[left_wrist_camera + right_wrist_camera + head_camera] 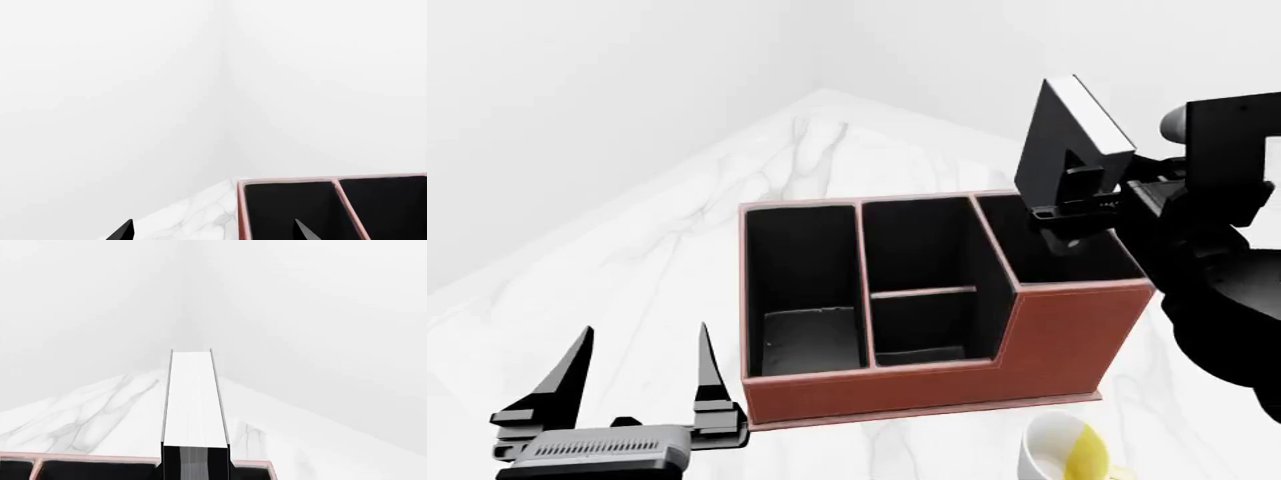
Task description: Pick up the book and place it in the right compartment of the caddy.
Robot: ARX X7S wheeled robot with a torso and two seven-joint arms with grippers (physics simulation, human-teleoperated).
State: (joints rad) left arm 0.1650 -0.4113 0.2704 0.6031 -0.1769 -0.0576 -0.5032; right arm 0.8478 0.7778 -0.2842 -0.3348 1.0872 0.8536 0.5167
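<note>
The reddish-brown caddy (934, 385) with black lining stands mid-table. Its tall right compartment (1081, 262) lies directly under the book (1052, 135). The book is black with white page edges and hangs tilted above that cell. My right gripper (1077, 208) is shut on the book's lower end. In the right wrist view the white page edges (193, 400) run away from the gripper (195, 466), with the caddy's rim (87, 458) below. My left gripper (645, 335) stands open and holds nothing, left of the caddy. The left wrist view shows that gripper (213, 231) beside the caddy's rim (241, 210).
A white-and-yellow mug (1065, 450) stands in front of the caddy near the table's front edge. The white marble table (667, 250) narrows to a far corner against plain white walls. The caddy's left cell (801, 290) and divided middle cell (921, 290) hold nothing.
</note>
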